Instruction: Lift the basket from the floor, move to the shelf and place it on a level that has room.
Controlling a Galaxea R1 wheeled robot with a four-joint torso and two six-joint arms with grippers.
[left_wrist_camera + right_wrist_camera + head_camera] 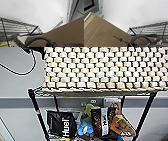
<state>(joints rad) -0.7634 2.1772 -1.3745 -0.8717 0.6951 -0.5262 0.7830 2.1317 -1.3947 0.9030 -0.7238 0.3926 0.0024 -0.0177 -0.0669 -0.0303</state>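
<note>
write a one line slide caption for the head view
Cream woven basket at the top tier of the black wire rack, above a lower tier crowded with a black Huel bag and packets.

The basket (105,69) is cut off at the top and right. It hides the shelf's (37,109) top level. The words on the cardboard box (102,32) are too small to read.

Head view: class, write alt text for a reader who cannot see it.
A cream-white woven basket sits at the top tier of a black wire shelf against a grey wall. On the tier below stand a black Huel bag, packets and soft toys.
</note>
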